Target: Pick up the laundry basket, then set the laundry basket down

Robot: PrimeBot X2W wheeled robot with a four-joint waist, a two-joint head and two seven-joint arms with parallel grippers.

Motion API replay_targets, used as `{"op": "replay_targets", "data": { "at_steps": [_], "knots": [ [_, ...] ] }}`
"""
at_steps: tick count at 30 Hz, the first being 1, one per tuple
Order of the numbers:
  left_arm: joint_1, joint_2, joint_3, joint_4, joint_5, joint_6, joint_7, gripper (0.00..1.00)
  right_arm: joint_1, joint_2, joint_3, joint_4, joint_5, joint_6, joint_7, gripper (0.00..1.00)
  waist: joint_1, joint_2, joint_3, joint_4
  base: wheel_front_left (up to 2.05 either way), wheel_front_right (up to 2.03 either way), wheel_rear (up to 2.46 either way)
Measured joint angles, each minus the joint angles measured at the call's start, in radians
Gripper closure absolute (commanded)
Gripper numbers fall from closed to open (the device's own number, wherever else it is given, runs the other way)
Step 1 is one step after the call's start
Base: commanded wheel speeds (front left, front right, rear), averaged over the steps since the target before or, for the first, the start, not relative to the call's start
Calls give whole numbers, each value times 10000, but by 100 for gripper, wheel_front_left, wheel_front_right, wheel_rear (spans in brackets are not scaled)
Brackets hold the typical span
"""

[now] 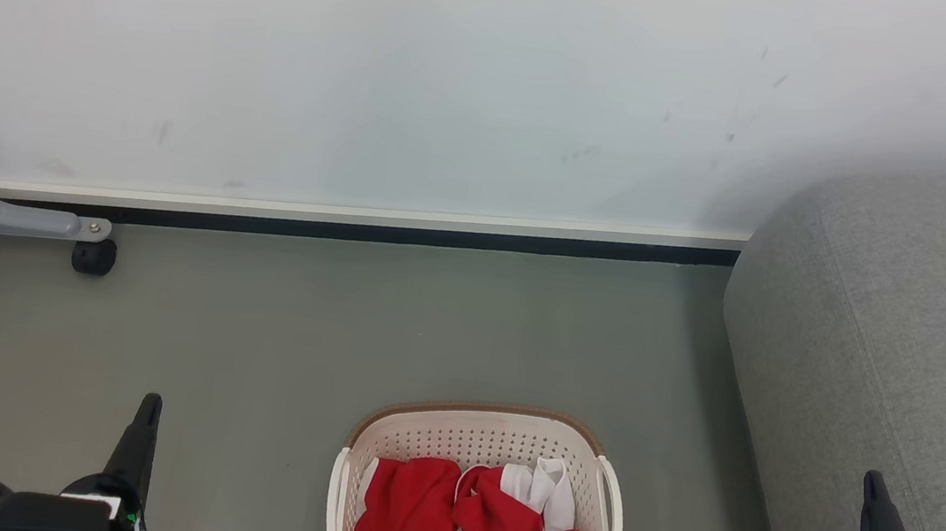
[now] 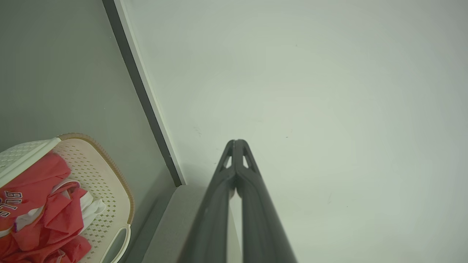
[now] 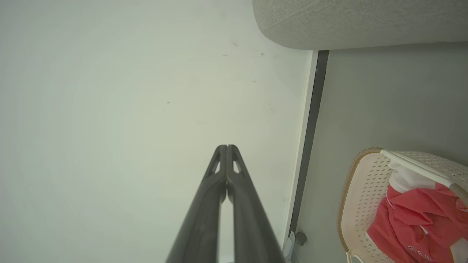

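Note:
The laundry basket (image 1: 471,435) stands on the grey floor at the bottom centre of the head view, cream-white with perforated walls, a brown rim and white side handles. Red and white clothes (image 1: 466,519) lie inside it. My left gripper (image 1: 150,401) is shut at the lower left, well left of the basket and holding nothing. My right gripper (image 1: 872,478) is shut at the lower right, beside the sofa. In the left wrist view the left gripper (image 2: 237,141) points at the wall with the basket (image 2: 106,190) at lower left. The right wrist view has the right gripper (image 3: 226,147) shut and the basket (image 3: 365,182) at lower right.
A grey fabric sofa (image 1: 891,349) fills the right side, close to the basket. A white wall (image 1: 459,77) with a dark skirting strip (image 1: 405,233) runs across behind. A grey metal leg with a black caster (image 1: 93,256) stands at the far left.

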Motion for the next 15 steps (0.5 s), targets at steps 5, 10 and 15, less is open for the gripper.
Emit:
{"op": "replay_targets", "data": {
  "at_steps": [5,10,15],
  "knots": [
    [0,-2,0,0,0,0,0,100,0,0,0,0,0,0,0,100,0,0,0,0,0,0,0],
    [0,-2,0,0,0,0,0,100,0,0,0,0,0,0,0,100,0,0,0,0,0,0,0],
    [0,-2,0,2,0,0,0,100,0,0,0,0,0,0,0,100,0,0,0,0,0,0,0]
  ]
}}
